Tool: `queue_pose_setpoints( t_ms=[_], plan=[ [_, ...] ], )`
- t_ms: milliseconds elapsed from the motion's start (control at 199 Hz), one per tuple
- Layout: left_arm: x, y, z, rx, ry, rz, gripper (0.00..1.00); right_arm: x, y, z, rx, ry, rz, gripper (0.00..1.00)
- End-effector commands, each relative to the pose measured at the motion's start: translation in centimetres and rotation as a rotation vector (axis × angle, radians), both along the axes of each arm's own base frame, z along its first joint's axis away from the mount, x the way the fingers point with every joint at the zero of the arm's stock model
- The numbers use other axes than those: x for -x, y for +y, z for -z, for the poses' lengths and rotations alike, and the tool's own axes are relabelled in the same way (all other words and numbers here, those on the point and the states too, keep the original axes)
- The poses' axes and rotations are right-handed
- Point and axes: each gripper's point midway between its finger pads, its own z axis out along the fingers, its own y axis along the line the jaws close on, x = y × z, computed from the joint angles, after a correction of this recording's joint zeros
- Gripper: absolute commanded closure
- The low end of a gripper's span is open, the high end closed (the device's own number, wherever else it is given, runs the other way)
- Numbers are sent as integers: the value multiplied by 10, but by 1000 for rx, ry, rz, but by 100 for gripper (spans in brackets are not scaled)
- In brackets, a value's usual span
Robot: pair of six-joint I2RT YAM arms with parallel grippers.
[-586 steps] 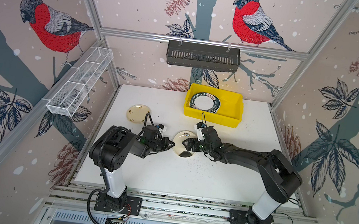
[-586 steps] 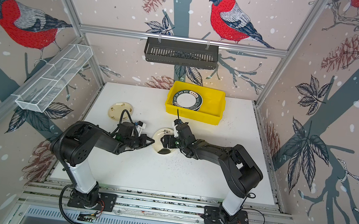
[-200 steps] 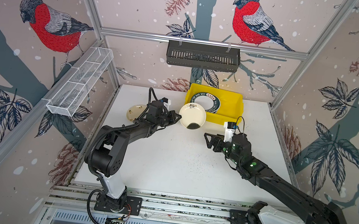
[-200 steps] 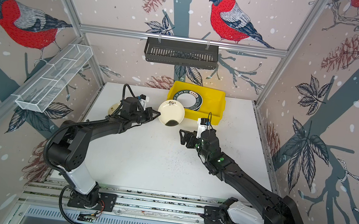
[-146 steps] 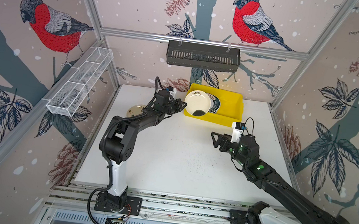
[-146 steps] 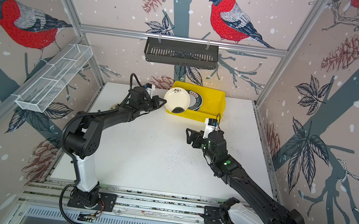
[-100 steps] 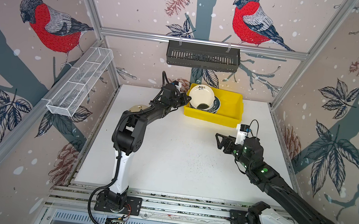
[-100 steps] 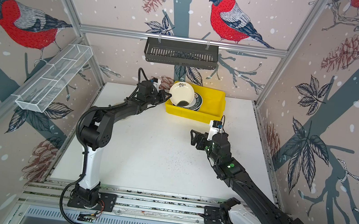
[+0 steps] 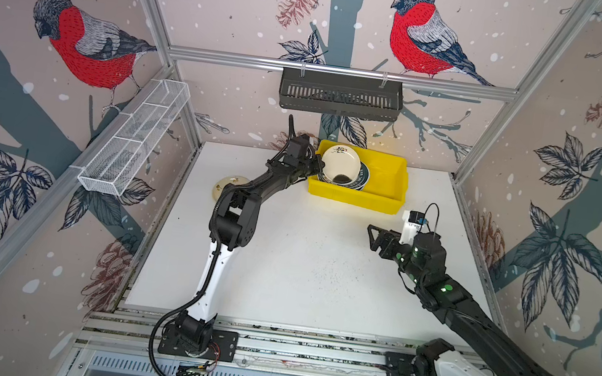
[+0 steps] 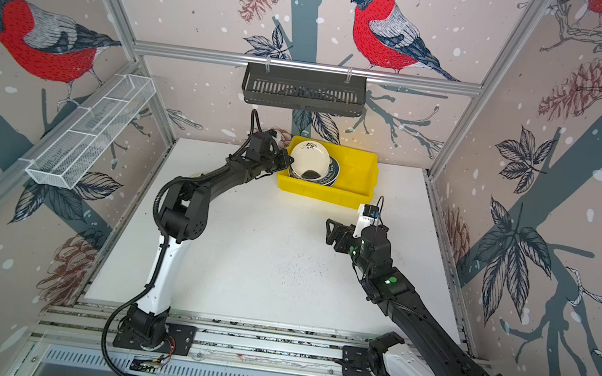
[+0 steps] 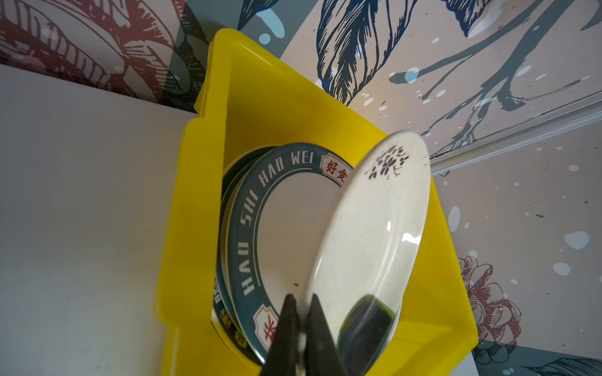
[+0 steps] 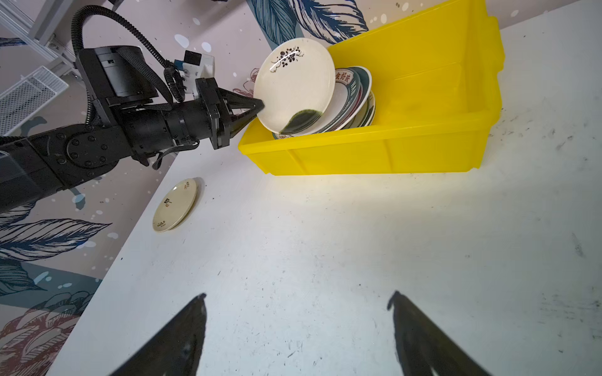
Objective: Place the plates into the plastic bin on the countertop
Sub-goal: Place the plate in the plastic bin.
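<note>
Top views both show the speckled white countertop (image 9: 299, 276) mid-frame inside bird-papered walls (image 9: 236, 8) (aluminium rails (image 9: 340, 70) at the edges). Upper centre, the left gripper (image 9: 319, 167) pinches a cream plate (image 9: 341, 160) tilted over the yellow plastic bin (image 9: 354, 198); the right gripper (image 9: 370, 238), right of centre, is spread.

Table (image 9: 299, 276), centre and near half: bare, wide passage. Yellow bin (image 9: 361, 201) sits at the far edge. Its left half is blocked by stacked plates (image 9: 365, 178) and a tilted cream plate (image 9: 341, 162) over them, pinched at the rim by the left tool (image 9: 319, 168). Its right half is open from above. The left arm (image 9: 250, 198) bars the far-left approach, crossing above a loose plate (image 9: 225, 186) by the left rail. The right tool (image 9: 371, 239), jaws wide, hovers near the bin's front right corner, apart from it. A dark basket (image 9: 340, 94) hangs on the back wall above the bin.
</note>
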Motion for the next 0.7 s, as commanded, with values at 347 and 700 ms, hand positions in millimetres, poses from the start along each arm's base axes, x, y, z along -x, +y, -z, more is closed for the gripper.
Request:
queue_pose_setpoints(
  t_ms=[347, 700],
  plan=[
    [2, 2, -34, -71, -85, 4, 21, -2, 3, -11, 12, -13, -27, 11],
    [38, 49, -76, -178, -156, -68, 12, -19, 50, -4, 19, 56, -182, 10]
  ],
)
